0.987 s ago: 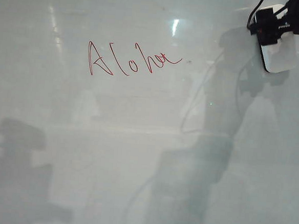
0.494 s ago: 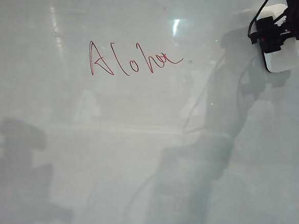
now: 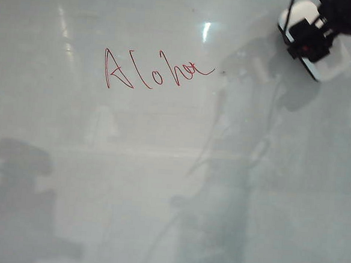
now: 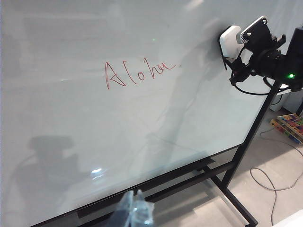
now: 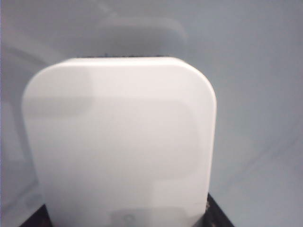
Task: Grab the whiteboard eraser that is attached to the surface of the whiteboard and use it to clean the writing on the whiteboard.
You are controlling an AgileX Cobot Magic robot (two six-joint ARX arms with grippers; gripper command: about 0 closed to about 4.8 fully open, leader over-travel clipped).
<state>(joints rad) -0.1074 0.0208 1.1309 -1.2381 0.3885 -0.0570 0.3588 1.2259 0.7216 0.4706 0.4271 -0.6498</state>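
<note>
One right end effector (image 3: 312, 42) grips whiteboard eraser (image 3: 331, 63); left empty.

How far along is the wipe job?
Done: the right gripper has reached the whiteboard eraser at the whiteboard's upper right. In hand: its jaws straddle the eraser; a firm grip can't be confirmed. Left: the red writing is fully intact, nothing wiped. The left gripper sits low, away from the board.

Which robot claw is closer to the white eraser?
Right. The right claw is at the whiteboard eraser; the left claw is low, far away.
</note>
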